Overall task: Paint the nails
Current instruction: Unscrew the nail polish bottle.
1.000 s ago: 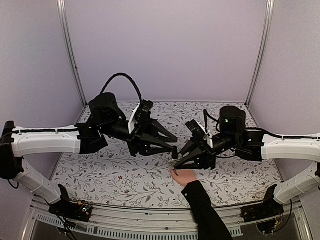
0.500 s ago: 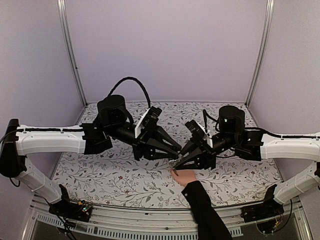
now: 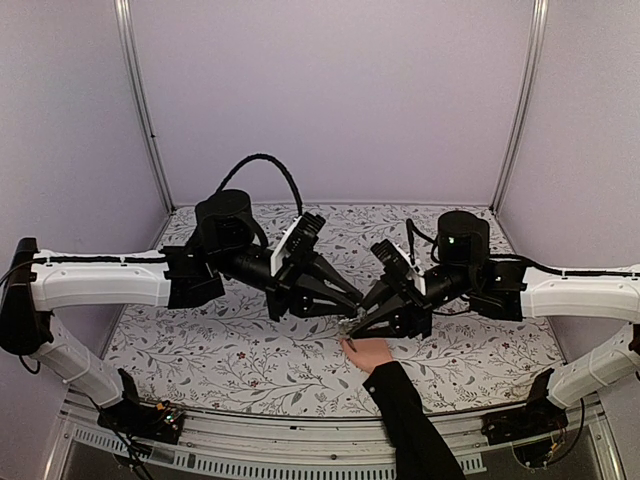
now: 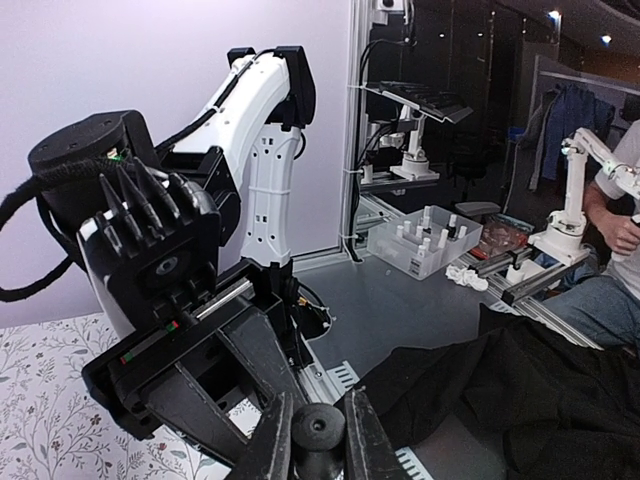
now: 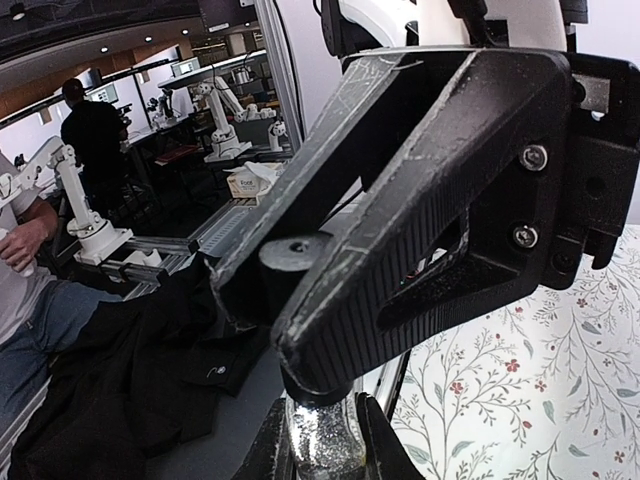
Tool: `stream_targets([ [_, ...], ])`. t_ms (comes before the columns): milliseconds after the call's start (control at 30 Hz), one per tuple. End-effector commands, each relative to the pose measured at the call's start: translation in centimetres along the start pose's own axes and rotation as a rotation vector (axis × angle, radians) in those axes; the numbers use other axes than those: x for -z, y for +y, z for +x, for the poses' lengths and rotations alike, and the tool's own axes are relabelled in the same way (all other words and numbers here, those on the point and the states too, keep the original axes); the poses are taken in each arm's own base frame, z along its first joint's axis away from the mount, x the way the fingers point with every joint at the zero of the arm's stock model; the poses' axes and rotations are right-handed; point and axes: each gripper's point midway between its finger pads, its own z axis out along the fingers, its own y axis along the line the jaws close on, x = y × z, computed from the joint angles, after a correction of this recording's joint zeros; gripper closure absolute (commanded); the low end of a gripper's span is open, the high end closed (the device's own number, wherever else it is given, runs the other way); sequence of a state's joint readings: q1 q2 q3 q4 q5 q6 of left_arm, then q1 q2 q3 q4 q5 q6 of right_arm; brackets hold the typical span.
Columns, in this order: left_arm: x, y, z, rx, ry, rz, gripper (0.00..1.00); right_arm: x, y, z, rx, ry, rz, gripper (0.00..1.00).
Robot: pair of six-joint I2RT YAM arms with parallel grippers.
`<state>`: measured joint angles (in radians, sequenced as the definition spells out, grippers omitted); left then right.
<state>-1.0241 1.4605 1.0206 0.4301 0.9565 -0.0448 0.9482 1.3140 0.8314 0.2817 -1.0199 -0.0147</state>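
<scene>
A small glittery bottle [image 5: 322,448] stands upright between the fingers of my right gripper [image 5: 322,440], which is shut on its glass body. My left gripper [image 4: 318,432] reaches in from the left and is shut on the bottle's black cap [image 4: 318,425]. In the top view both grippers meet at mid-table, left [image 3: 353,300] above right [image 3: 350,324]. Just below them a light-skinned hand [image 3: 372,354] with a black sleeve [image 3: 410,420] lies flat on the cloth. Its nails are too small to make out.
A flowered cloth [image 3: 230,350] covers the table. Metal frame posts [image 3: 140,100] stand at the back corners, with lilac walls behind. The sleeved arm enters over the near edge, right of centre, between the two arm bases.
My left arm has swung right toward the bottle, and its jaws have shut round the cap. The right gripper and the hand have stayed still.
</scene>
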Motion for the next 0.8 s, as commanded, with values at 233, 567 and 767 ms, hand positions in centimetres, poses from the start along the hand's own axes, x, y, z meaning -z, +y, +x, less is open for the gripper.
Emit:
stream_targets([
  [233, 0.3, 3.2, -0.2, 0.02, 0.006, -0.212, 1.0, 1.3, -3.0, -1.9, -0.012, -0.038, 0.204, 1.0],
  [567, 1.0, 5.3, 0.3, 0.03, 0.011, -0.344, 1.0, 3.1, -6.6, -2.2, -0.037, -0.053, 0.441, 1.0],
  [767, 2.2, 8.2, 0.9, 0.061, 0.012, -0.523, 1.0, 4.9, -9.2, -2.5, -0.041, -0.065, 0.635, 1.0],
])
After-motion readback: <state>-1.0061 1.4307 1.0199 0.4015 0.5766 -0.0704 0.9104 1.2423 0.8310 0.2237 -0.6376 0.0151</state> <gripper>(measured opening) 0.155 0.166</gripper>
